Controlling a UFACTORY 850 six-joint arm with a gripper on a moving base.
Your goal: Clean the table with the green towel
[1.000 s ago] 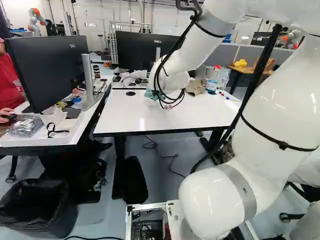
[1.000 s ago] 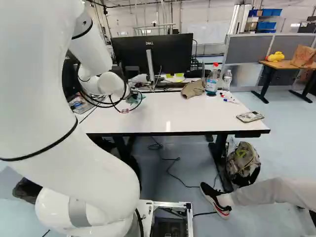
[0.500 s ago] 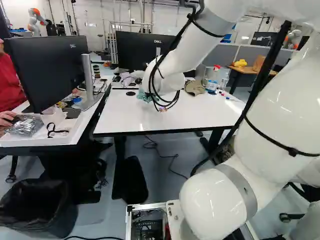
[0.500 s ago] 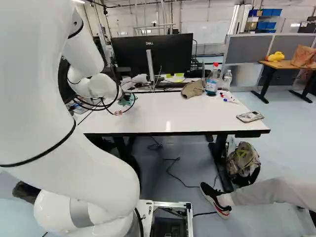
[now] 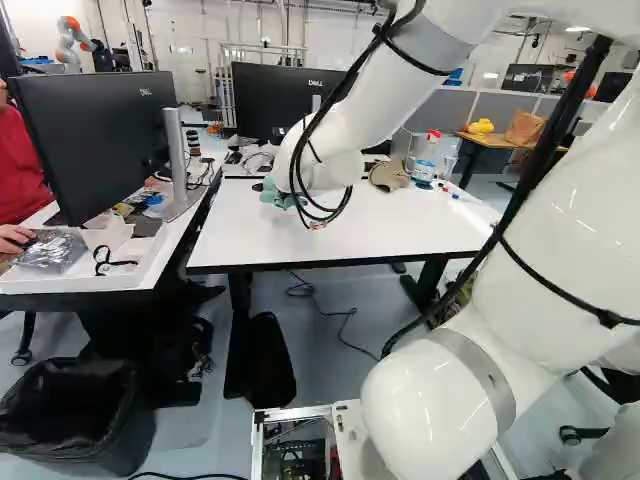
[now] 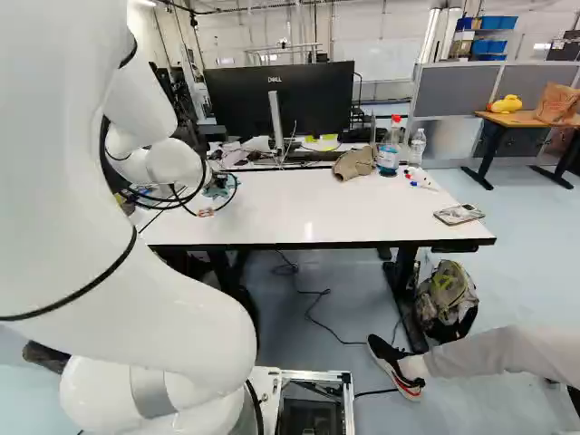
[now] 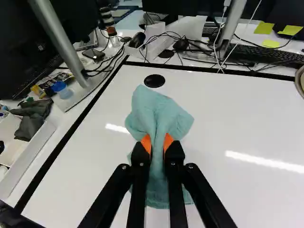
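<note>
In the left base view my gripper (image 5: 294, 198) is mostly hidden by the wrist and black cables at the far left part of the white table (image 5: 340, 235). The wrist view shows the gripper (image 7: 157, 143) shut on the green towel (image 7: 159, 111), its orange pads pinching bunched cloth from both sides. Loose cloth fans out ahead of the fingertips, and more lies under and beside the fingers. The towel (image 6: 217, 186) also shows beside the cables in the right base view. Whether it presses on the tabletop, I cannot tell.
A cap (image 6: 353, 163), a blue-labelled bottle (image 6: 390, 149), a clear bottle (image 6: 418, 145), markers (image 6: 421, 181) and a phone-like object (image 6: 459, 214) lie toward the table's right. Monitors (image 5: 95, 140) (image 6: 279, 98) stand left and behind. Another robot (image 5: 76, 40) is far back. A person's leg (image 6: 489, 352) extends ahead at right.
My arm has swung left over the table in both base views, carrying the towel with it. The grip has stayed shut and the base has not moved.
</note>
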